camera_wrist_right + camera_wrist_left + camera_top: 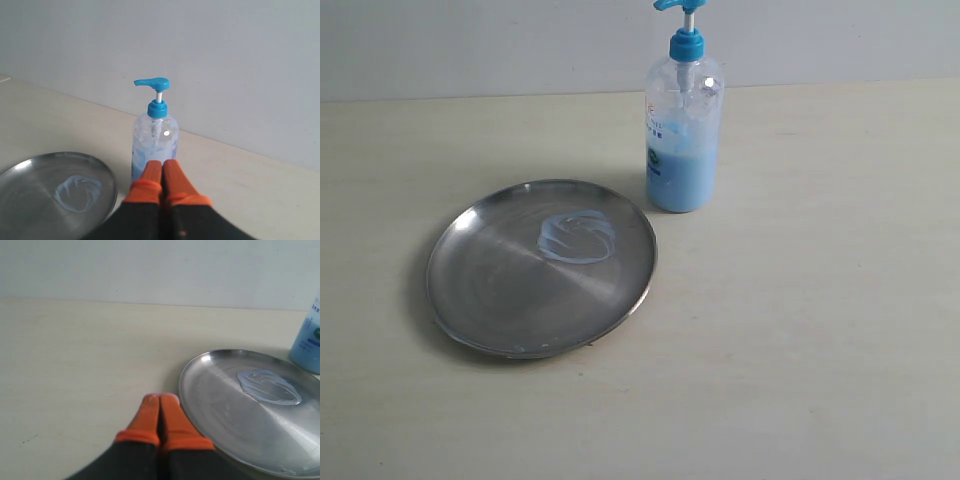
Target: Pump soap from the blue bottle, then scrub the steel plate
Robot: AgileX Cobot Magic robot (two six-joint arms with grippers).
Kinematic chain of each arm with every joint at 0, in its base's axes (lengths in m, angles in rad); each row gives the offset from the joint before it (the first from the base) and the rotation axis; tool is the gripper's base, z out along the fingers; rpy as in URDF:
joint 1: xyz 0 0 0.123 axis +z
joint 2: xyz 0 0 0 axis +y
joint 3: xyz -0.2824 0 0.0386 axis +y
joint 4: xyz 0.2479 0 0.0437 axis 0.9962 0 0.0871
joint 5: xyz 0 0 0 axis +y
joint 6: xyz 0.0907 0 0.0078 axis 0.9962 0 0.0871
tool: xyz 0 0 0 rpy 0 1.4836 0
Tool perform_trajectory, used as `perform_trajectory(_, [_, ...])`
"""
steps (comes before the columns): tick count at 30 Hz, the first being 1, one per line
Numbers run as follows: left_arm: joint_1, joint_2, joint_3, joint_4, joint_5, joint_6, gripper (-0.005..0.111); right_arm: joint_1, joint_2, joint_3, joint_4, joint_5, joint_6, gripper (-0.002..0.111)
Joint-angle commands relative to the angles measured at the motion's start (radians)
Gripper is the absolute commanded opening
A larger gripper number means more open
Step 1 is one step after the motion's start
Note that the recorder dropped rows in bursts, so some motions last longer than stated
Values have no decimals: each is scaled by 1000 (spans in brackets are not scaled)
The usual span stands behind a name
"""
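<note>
The steel plate point(500, 290) lies on the table left of centre, with a whitish-blue smear of soap point(577, 237) on its far right part. The blue bottle point(683, 130) stands upright just behind the plate's right rim, its pump head raised. Neither gripper shows in the exterior view. In the left wrist view my left gripper point(161, 399) is shut and empty, its orange fingertips beside the steel plate point(220, 410) rim, with the soap point(269, 386) beyond. In the right wrist view my right gripper point(162, 165) is shut and empty, in front of the blue bottle point(155, 135).
The pale wooden table point(820, 330) spreads wide on all sides of the plate and bottle. A plain grey wall point(470, 40) runs along the back edge of the table.
</note>
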Motion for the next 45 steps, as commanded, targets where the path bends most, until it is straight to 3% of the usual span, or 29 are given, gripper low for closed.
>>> perform_trajectory(1, [2, -4, 3, -8, -2, -9, 0, -2, -4, 4, -4, -8, -1, 0])
perform_trajectory(45, [2, -4, 3, -8, -4, -9, 0, -2, -4, 4, -6, -32, -1, 0])
